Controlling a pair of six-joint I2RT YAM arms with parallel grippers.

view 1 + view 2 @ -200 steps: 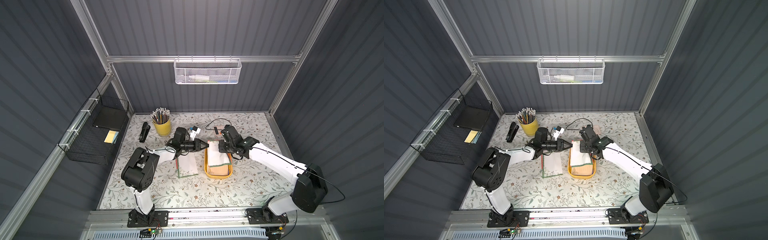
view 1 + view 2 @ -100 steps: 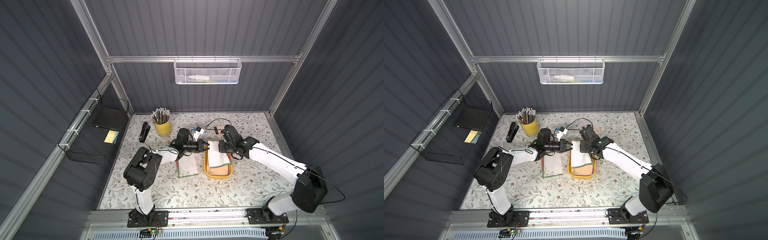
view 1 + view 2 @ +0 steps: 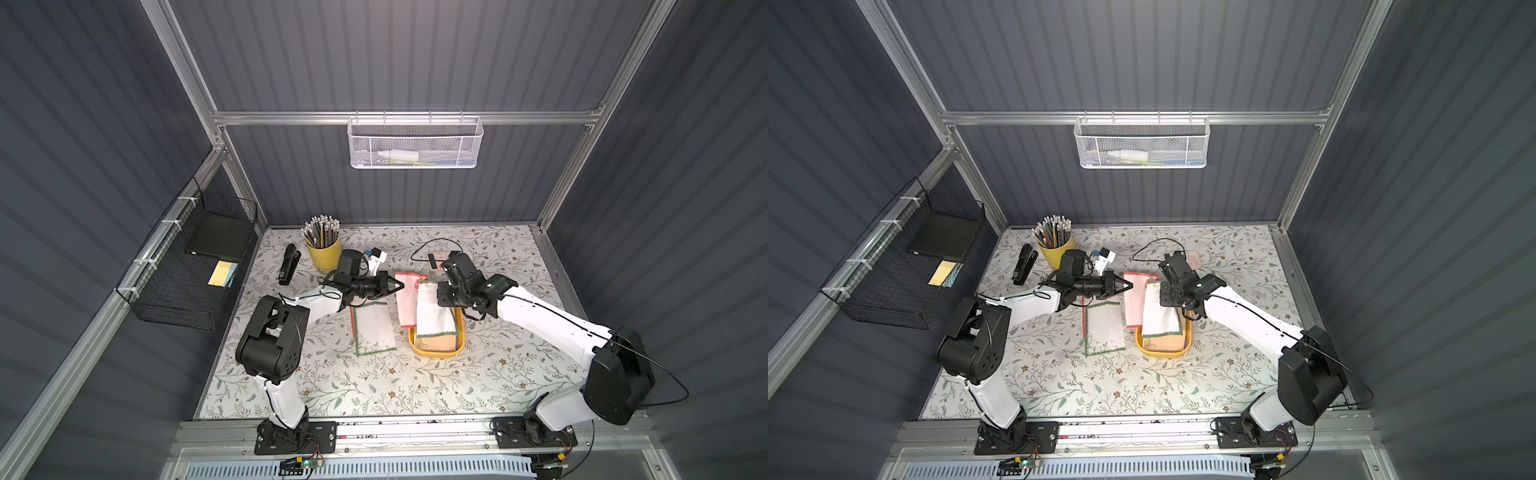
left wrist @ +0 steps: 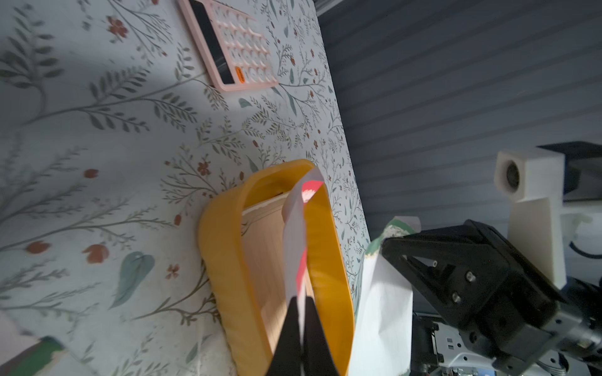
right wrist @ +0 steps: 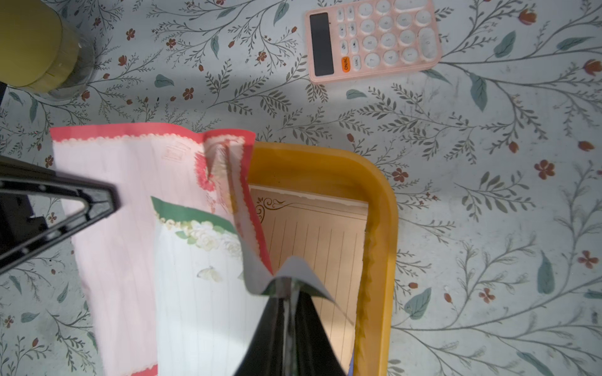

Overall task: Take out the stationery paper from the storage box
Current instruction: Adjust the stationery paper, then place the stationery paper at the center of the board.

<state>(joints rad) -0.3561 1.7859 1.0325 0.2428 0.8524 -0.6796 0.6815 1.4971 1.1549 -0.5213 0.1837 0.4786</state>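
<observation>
The storage box (image 3: 432, 354) is a shallow yellow plastic tray, glossy with rounded corners, sitting about mid-table on the floral-print table cover (image 3: 478, 374). Lying flat in the bottom is a tan sheet (image 5: 319, 247), ruled, with a little scrollwork flourish in one corner.

Two more sheets are held up over the box. The left gripper (image 4: 301, 304) has its thin black fingers pinched tight on the edge of the red-bordered sheet (image 3: 406, 299). That one is pinkish-white and lined with scalloped red trim, and it hangs across the box's left rim, mostly outside it. The right gripper (image 5: 290, 293) is clamped on the green-bordered sheet (image 3: 432, 311), which is white with a green band and pale roses. It's curled and buckled where it's gripped and drapes over the far half of the box. Green overlaps red from the front, but I honestly can't tell whether the two are touching.

There's also a second green-edged sheet (image 3: 374, 330) lying flat on the cover just left of the box, with a sliver of red trim poking out from under its left side.

Further back are a pink calculator (image 5: 374, 39) with round keys, a yellow pencil cup (image 3: 323, 258) and a black stapler (image 3: 289, 264).
</observation>
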